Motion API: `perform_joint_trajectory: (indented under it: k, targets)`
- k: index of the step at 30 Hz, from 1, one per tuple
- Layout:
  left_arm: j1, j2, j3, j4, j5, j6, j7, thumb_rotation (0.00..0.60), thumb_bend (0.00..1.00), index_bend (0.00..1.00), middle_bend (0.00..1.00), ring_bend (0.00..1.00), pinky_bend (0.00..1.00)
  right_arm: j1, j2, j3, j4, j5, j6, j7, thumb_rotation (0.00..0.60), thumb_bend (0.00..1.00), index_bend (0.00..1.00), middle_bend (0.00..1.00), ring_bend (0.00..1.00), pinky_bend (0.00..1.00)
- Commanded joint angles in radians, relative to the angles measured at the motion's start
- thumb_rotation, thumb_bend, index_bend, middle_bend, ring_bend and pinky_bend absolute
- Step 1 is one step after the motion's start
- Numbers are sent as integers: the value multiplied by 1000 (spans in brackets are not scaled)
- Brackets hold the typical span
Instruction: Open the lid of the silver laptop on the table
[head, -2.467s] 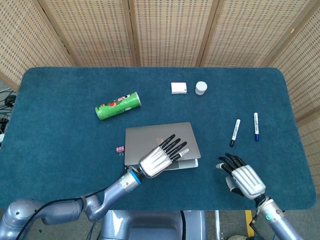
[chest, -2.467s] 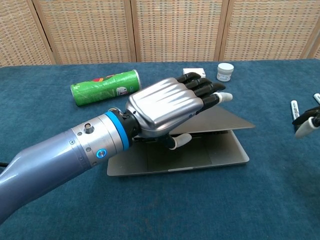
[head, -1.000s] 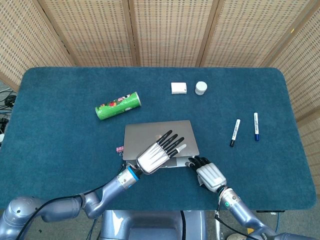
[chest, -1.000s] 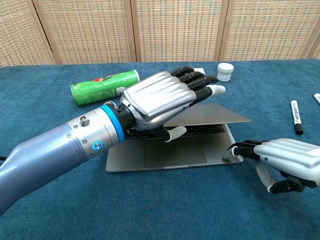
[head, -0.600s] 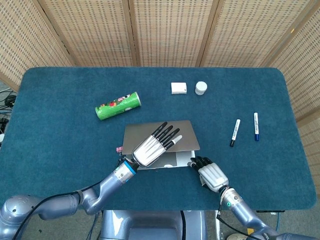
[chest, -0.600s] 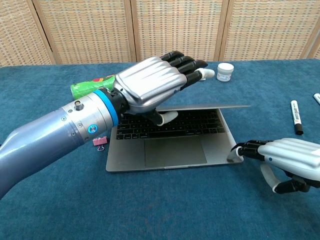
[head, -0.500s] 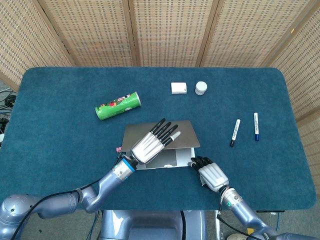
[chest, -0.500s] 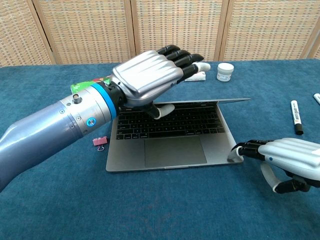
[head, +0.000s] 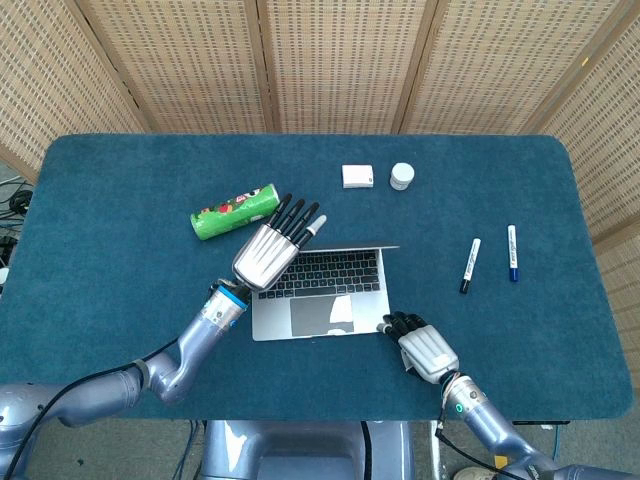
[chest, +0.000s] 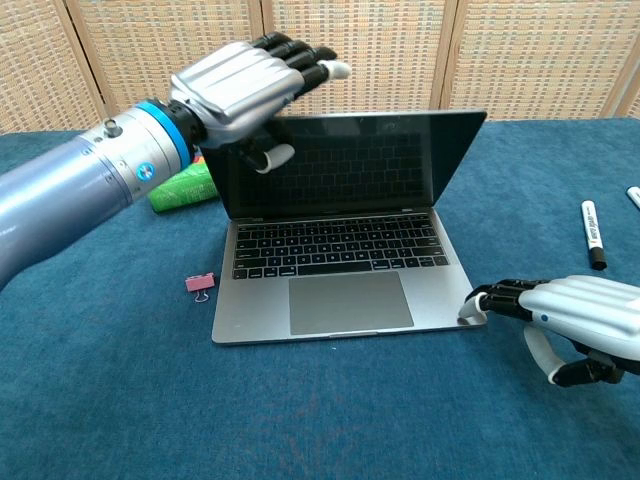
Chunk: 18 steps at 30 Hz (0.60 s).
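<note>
The silver laptop (head: 320, 292) (chest: 335, 285) stands open in the middle of the table, its lid (chest: 370, 160) raised almost upright with a dark screen. My left hand (head: 268, 250) (chest: 235, 85) is at the lid's top left corner. Its fingers reach straight out over the top edge and its thumb sits in front of the screen. My right hand (head: 425, 347) (chest: 570, 310) lies low on the cloth, and its fingertips (chest: 480, 298) touch the front right corner of the laptop's base. It grips nothing.
A green can (head: 237, 211) (chest: 180, 190) lies behind the laptop on the left, and a pink clip (chest: 200, 284) is by the base's left side. A white box (head: 357, 176) and small jar (head: 402, 176) sit further back. Two markers (head: 469, 265) (head: 512, 252) lie right.
My left hand has risen and swung back to the left, and the lid has gone from nearly level to almost upright. My right hand has come down to the base's front right corner.
</note>
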Motion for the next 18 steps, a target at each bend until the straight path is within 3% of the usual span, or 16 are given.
perform_joint_trajectory:
  k: [1,18]
  targets:
    - [-2,13,-15,19,-27,-5,-13,600,419,0,0,0,0,2,-2,-2,1,4,-1,-5,600,956,115,152,59,122]
    - [-99,-32,-77,182,-126,-34,-36,600,417,0,0,0,0,15,-2,-15,4,7,1,-14,600,956,125,157,59,122]
